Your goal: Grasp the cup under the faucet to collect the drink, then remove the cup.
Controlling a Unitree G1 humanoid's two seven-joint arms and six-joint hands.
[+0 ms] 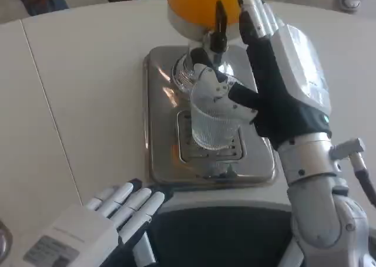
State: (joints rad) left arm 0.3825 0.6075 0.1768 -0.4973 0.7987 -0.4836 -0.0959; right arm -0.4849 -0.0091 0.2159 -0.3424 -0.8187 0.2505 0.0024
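R hand [276,85] was open above the ribbed clear cup [212,121], fingers spread up toward the black faucet lever [220,22]. Cup sat on the steel drip tray [158,102], below the spout of the orange dispenser [197,3]. L hand [111,217] lay flat & empty near the table edge. Best approach, imo: keep cup upright, centred under spout, grip firm w/o squeezing.

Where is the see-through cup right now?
In the head view the cup is just right of the middle, standing on the shiny metal tray under the black faucet of the orange drink tank, with the open right hand above it.
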